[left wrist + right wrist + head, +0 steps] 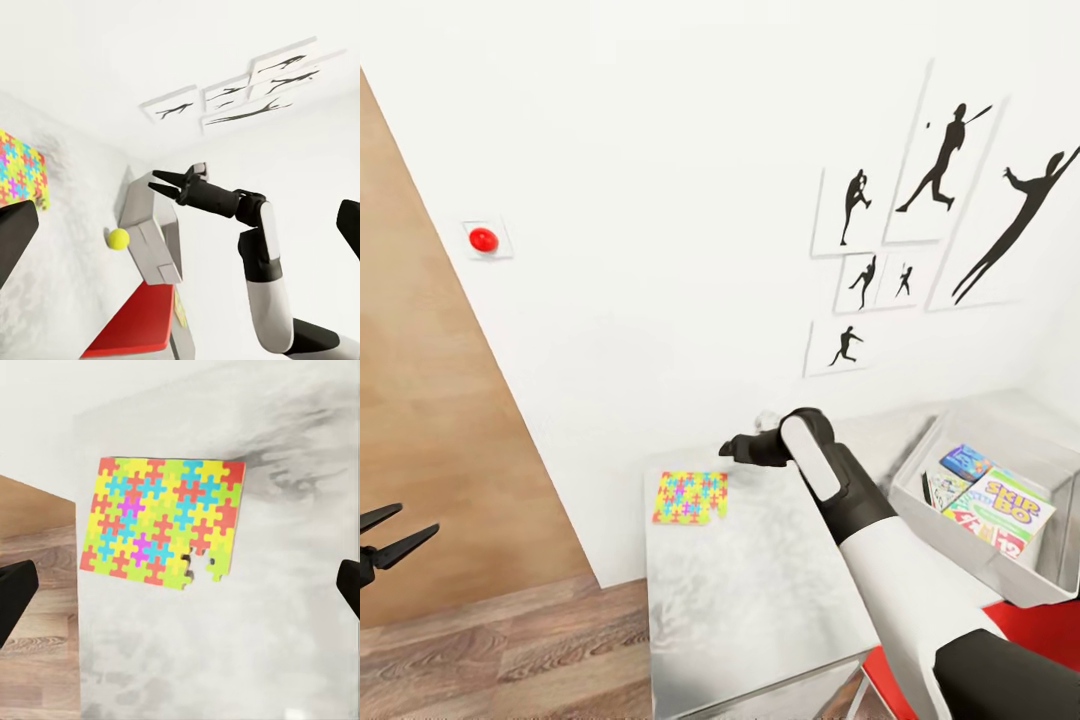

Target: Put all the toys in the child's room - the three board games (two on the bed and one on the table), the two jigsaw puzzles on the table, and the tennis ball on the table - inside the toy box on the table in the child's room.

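- Puzzle (691, 497) is a thin flat slab of yellow, red, green and blue pieces, with an uneven edge and one notch where a piece sits a little apart
- It lies on the light grey table (760, 600), at the far corner next to the white wall
- Right gripper (732, 447) hangs above the table just beside the puzzle, not touching it; its fingers are spread open and hold nothing
- Left gripper (390, 535) is raised in front of the brown wooden door, well apart from the table, open and empty
- Toy box (920, 480) stands on the table at the right, with printed game boxes (1000, 505) inside
- Tennis ball (117, 238) lies on the table near the toy box
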Motion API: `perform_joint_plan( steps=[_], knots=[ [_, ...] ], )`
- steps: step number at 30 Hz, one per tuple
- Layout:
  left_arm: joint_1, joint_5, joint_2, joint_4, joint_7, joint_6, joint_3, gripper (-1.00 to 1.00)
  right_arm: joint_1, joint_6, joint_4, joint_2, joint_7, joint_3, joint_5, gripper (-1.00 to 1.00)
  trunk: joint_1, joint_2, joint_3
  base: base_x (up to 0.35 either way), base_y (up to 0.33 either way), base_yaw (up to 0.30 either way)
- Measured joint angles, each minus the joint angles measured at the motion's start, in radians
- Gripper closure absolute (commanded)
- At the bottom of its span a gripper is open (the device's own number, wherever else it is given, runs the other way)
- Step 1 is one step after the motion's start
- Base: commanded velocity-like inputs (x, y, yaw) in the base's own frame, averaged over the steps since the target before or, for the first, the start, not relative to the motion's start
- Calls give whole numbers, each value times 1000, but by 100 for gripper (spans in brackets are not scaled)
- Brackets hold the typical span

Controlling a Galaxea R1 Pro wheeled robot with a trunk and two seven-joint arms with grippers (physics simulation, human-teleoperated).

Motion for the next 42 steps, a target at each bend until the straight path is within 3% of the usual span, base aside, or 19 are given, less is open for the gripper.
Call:
perform_joint_plan(
  steps=[8, 42],
  knots=[
    [0, 0, 0, 0, 1, 0, 0, -100, 0, 0, 3, 7, 1, 5, 27, -100, 0, 0, -13, 0, 0, 0],
    [0, -21, 0, 0, 0, -31, 0, -100, 0, 0, -1, 7, 5, 6, 29, -100, 0, 0, -69, 0, 0, 0]
  ],
)
